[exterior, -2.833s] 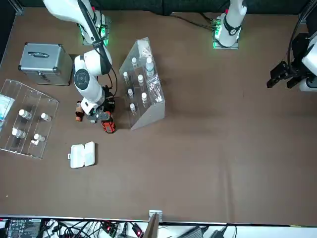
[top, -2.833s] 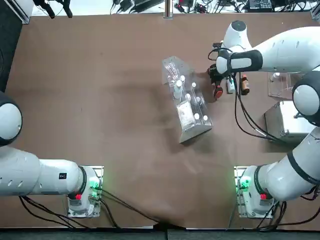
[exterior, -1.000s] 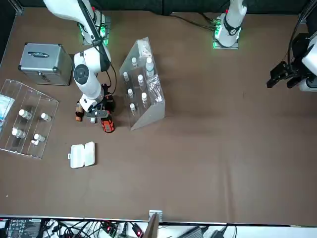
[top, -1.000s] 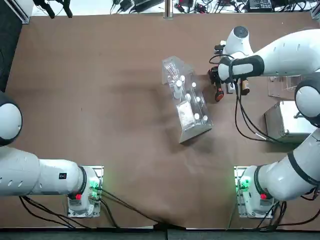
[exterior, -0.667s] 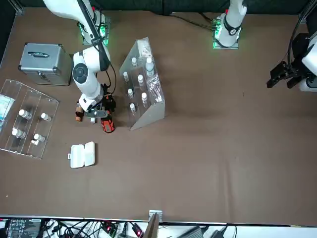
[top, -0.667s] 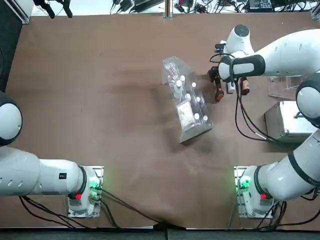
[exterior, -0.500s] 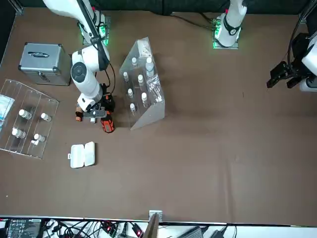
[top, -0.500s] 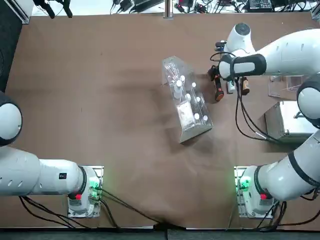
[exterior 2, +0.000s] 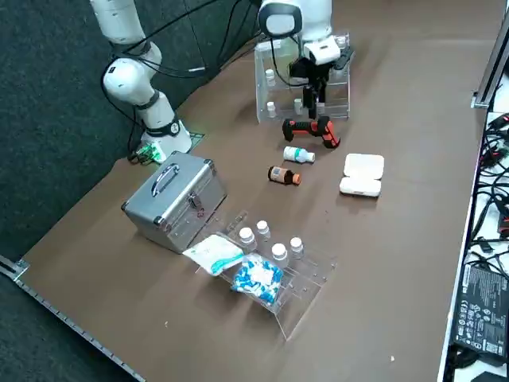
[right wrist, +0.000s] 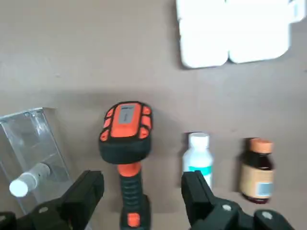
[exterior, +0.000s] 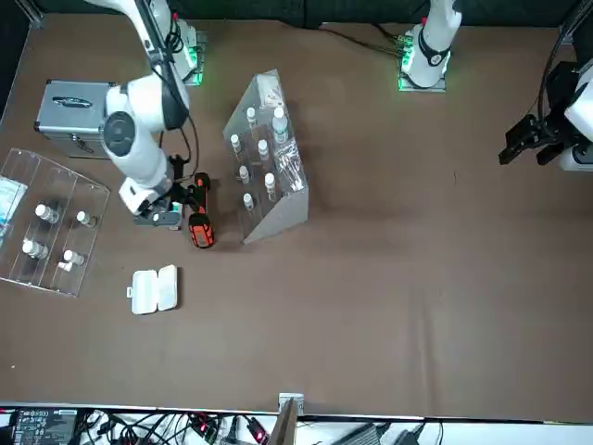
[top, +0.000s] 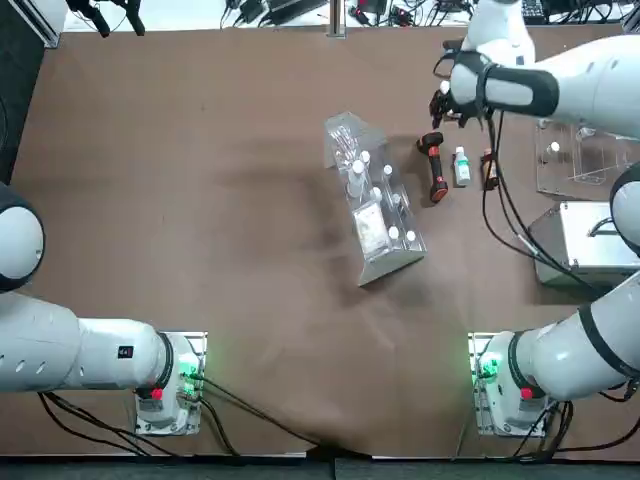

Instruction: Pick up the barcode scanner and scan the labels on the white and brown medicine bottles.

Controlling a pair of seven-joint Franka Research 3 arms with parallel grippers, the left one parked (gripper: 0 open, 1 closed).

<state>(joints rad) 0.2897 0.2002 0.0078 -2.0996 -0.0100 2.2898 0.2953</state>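
Black-and-orange scanner: lying on the tabletop below the right gripper, its handle seen between the spread fingers in the wrist view.
Right gripper: held above the table, with its two fingers parted and nothing gripped.
Side gap: a strip of brown tabletop is left between the scanner and the white medicine bottle.
White bottle: laid on its side, low and to the gripper's right, near the scanner, its pale green-blue band shown.
Brown medicine bottle: laid farther to the gripper's right, just beside the white one, not touched by it.
Left edge: bounded by the transparent sloped rack of vials, near the scanner.
Right edge: bounded by the transparent divided tray, past both bottles.
Base-side edge: the silver latched case is set on the gripper's right, toward the arm's base.
Far edge: the opened white folding case is placed beyond the gripper, toward the table's far rim.
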